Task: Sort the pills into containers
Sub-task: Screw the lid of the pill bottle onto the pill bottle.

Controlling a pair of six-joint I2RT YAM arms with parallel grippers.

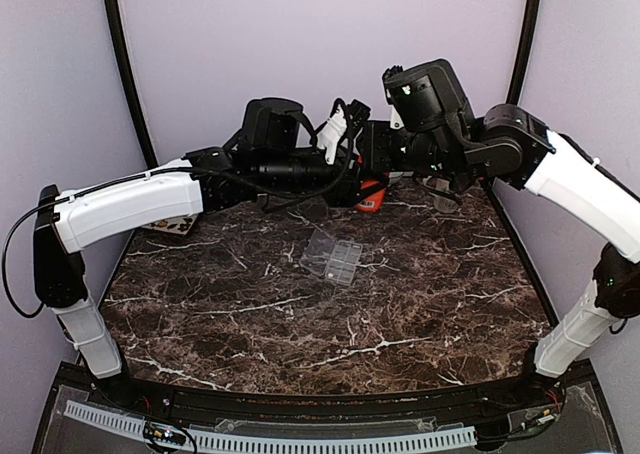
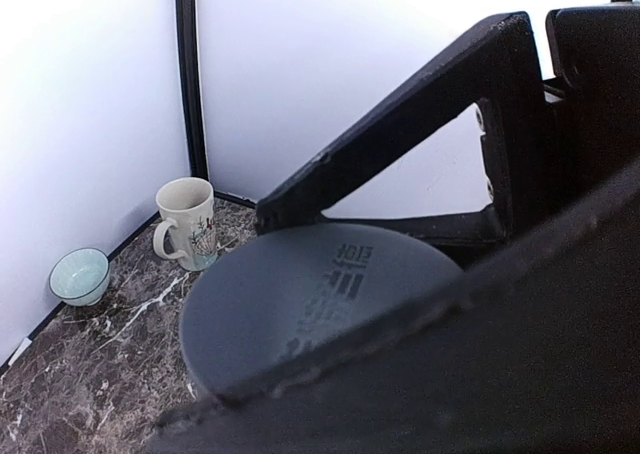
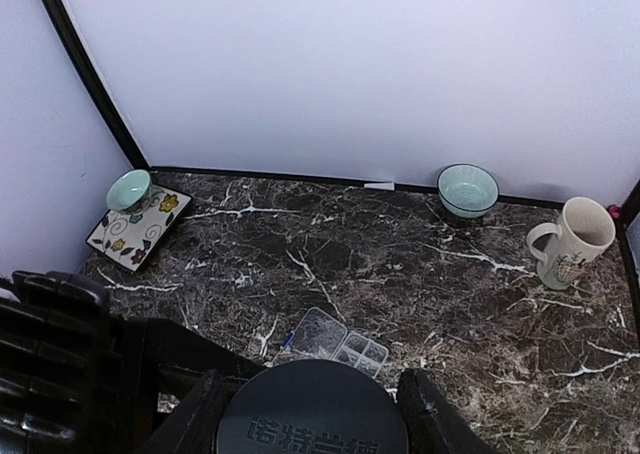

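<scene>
Two grippers crowd the orange bottle [image 1: 371,196], right gripper [image 3: 318,402] clamped on its grey cap [image 3: 310,432], left gripper [image 1: 358,174] impossible to tell, organiser box [image 1: 332,257] just nearside, left of their fingers.

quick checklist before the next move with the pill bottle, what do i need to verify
1. right gripper fingers either side of grey cap: ok
2. left gripper grip on orange bottle: cannot tell
3. organiser box lid open: ok
4. contents of its compartments: cannot tell
5. mug standing away from the organiser box: ok
</scene>
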